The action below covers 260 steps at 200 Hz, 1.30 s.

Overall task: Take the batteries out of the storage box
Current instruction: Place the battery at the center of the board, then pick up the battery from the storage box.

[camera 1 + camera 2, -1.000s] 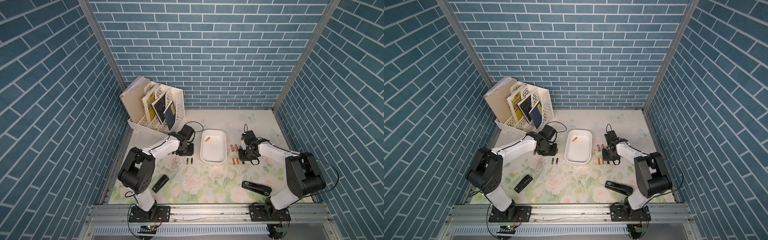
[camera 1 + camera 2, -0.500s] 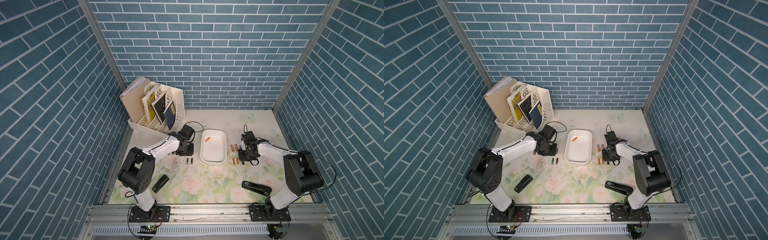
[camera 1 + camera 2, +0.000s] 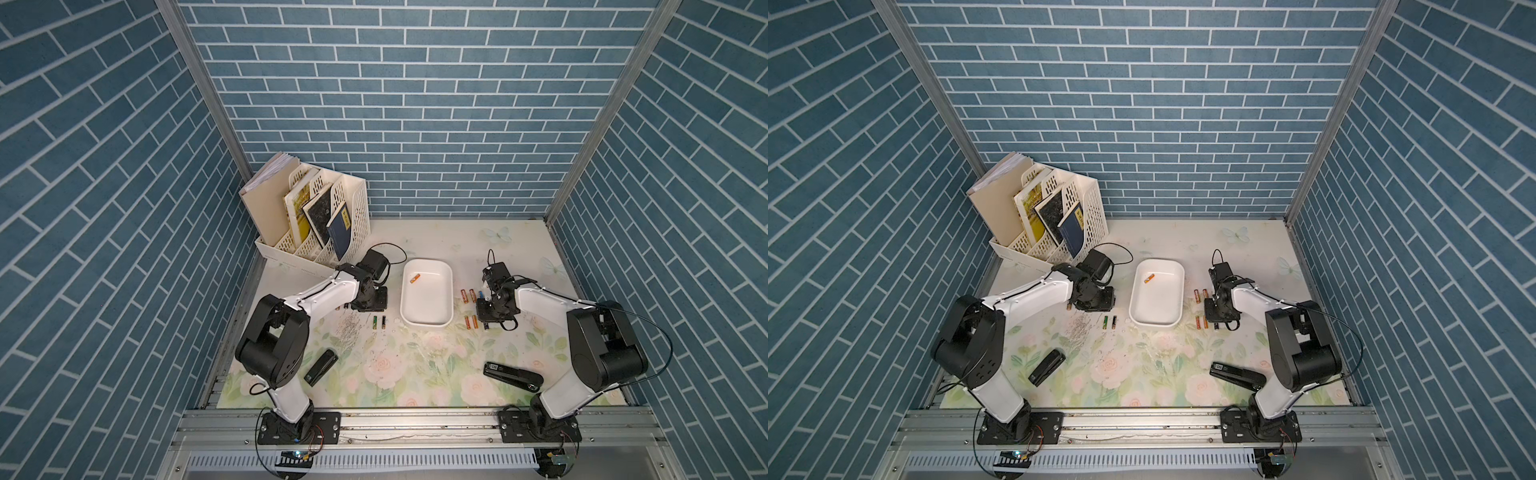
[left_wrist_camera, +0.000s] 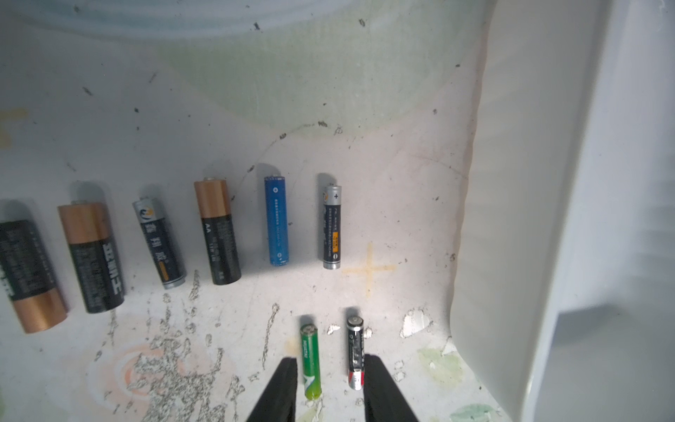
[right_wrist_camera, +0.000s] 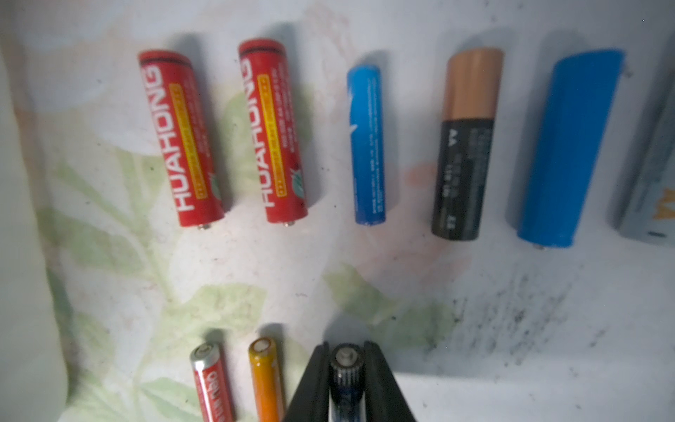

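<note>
Blue brick-pattern walls (image 3: pixel 415 104) on three sides, silver metal corner posts (image 3: pixel 208 95), pale floral-print tabletop (image 3: pixel 415 374) with pink roses, grey aluminium rail (image 3: pixel 415 428) along the front.

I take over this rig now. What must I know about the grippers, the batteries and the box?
Left gripper: open, straddling a green battery and a black-red one lying on the table.
Right gripper: opening around a dark battery, low by the table.
Done: batteries lie in rows on both sides of the storage box.
Left: one orange battery inside it.
</note>
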Each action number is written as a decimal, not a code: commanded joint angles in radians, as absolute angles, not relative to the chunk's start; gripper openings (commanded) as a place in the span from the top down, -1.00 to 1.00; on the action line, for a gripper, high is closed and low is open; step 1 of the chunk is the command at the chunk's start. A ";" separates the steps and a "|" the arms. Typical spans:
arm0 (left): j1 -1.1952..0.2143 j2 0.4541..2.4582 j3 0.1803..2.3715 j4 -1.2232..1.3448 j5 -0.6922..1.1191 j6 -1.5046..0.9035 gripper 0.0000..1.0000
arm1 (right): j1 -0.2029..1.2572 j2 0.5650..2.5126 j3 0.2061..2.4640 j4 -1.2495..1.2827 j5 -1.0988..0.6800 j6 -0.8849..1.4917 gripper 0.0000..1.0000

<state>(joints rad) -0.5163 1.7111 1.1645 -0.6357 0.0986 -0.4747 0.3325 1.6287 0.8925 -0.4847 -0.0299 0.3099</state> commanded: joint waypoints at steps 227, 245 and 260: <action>-0.510 1.785 1.566 -0.880 -0.082 -0.362 0.15 | 0.322 1.523 0.999 -0.584 -0.044 0.309 0.41; -0.513 1.847 1.684 -0.910 -0.077 -0.347 0.14 | 0.318 1.527 1.015 -0.597 -0.042 0.302 0.41; -0.524 1.896 1.774 -0.924 -0.077 -0.337 0.14 | 0.316 1.525 1.025 -0.602 -0.043 0.301 0.41</action>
<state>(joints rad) -0.5163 1.8240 1.6688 -0.8490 -0.0521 -0.3798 0.3237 1.5459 0.9886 -0.5629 -0.0387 0.3096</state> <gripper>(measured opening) 0.427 0.296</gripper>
